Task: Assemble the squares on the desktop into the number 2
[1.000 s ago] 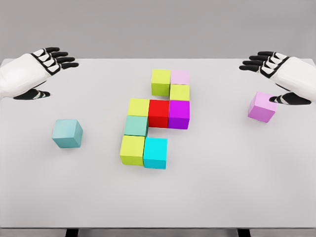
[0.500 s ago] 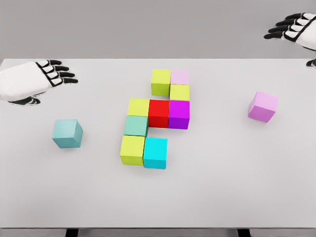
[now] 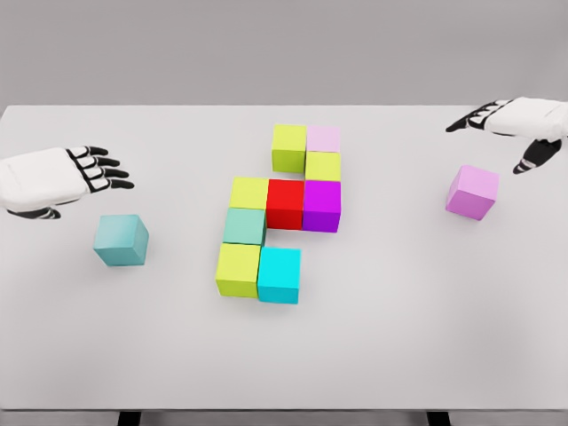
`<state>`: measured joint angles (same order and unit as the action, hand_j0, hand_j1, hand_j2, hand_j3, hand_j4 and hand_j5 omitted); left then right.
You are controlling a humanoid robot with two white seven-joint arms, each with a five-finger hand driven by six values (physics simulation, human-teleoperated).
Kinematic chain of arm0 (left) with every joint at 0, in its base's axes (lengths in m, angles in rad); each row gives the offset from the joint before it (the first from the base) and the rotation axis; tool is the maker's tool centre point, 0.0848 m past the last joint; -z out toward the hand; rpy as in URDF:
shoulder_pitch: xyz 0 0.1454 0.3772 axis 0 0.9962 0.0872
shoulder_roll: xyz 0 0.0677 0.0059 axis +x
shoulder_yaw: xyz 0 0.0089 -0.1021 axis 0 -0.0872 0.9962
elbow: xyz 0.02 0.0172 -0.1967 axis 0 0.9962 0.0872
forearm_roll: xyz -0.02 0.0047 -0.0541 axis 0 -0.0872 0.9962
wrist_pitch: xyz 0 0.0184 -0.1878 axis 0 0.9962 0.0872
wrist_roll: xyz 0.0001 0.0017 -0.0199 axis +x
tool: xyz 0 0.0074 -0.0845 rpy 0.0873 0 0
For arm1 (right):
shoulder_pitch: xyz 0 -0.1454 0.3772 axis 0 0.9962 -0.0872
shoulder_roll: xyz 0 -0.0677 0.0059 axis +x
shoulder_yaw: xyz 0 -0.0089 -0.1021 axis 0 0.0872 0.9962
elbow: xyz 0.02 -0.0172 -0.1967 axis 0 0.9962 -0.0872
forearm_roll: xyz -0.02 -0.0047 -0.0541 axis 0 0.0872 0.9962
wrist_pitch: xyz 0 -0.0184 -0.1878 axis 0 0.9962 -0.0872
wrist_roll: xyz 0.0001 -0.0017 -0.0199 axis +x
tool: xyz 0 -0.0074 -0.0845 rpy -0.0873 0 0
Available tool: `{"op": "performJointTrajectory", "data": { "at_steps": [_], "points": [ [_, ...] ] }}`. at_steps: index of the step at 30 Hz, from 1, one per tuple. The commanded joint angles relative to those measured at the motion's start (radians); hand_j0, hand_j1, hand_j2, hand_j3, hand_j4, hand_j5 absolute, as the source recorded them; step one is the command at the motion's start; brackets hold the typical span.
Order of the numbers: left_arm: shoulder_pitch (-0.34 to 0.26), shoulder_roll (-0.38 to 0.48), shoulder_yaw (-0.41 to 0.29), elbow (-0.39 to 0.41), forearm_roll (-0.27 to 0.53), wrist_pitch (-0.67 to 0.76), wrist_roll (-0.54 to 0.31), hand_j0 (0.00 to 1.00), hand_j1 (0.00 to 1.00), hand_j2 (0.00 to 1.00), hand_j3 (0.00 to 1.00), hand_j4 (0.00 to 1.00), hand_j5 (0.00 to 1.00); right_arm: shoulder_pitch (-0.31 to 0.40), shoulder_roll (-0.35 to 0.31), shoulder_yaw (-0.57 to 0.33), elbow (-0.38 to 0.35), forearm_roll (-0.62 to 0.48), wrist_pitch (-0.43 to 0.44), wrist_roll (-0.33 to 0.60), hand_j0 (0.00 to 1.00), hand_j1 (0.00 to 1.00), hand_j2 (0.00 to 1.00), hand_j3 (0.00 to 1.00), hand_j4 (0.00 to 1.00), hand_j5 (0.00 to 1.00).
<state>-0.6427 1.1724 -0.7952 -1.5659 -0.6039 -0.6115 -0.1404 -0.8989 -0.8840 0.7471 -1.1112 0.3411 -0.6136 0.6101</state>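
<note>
Right robot hand (image 3: 510, 124) lowered, spread, above pink cube (image 3: 472, 192), left robot hand (image 3: 71, 175) spread near table edge (image 3: 18, 111)

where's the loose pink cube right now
In the head view the pink cube sits alone on the right side of the table, apart from the block cluster, just below and left of the right robot hand.

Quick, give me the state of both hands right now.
Left hand: open, fingers spread, holding nothing, above the teal cube.
Right hand: open, holding nothing, above the pink cube.
</note>
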Motion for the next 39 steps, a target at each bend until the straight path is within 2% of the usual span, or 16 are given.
{"op": "performJointTrajectory", "data": {
  "at_steps": [1, 12, 25, 28, 39],
  "points": [
    [0.0, -0.007, -0.001, 0.0, 0.003, 0.001, -0.031, 1.0, 1.0, 1.0, 1.0, 1.0, 1.0, -0.002, 0.011, 0.023, 0.013, 0.021, 0.003, 0.001, 1.0, 1.0, 1.0, 1.0, 1.0, 1.0],
    [0.0, -0.034, -0.052, 0.003, 0.003, 0.001, -0.045, 1.0, 1.0, 1.0, 1.0, 1.0, 1.0, 0.038, 0.016, 0.029, 0.008, 0.131, 0.003, 0.001, 1.0, 1.0, 1.0, 1.0, 1.0, 1.0],
    [0.0, -0.069, -0.085, 0.01, -0.025, 0.001, -0.047, 1.0, 1.0, 1.0, 1.0, 1.0, 1.0, 0.067, 0.054, 0.031, 0.01, 0.145, 0.003, 0.001, 1.0, 1.0, 1.0, 1.0, 1.0, 1.0],
    [0.002, -0.071, -0.088, 0.01, -0.028, 0.001, -0.047, 1.0, 1.0, 1.0, 1.0, 1.0, 1.0, 0.072, 0.071, 0.029, 0.016, 0.179, 0.003, 0.001, 1.0, 1.0, 1.0, 1.0, 1.0, 1.0],
    [0.003, -0.082, -0.105, 0.015, -0.045, 0.001, -0.047, 1.0, 1.0, 1.0, 1.0, 1.0, 1.0, 0.08, 0.08, 0.031, 0.011, 0.199, 0.003, 0.001, 0.99, 0.99, 0.99, 0.99, 0.99, 0.99]
  ]
}}
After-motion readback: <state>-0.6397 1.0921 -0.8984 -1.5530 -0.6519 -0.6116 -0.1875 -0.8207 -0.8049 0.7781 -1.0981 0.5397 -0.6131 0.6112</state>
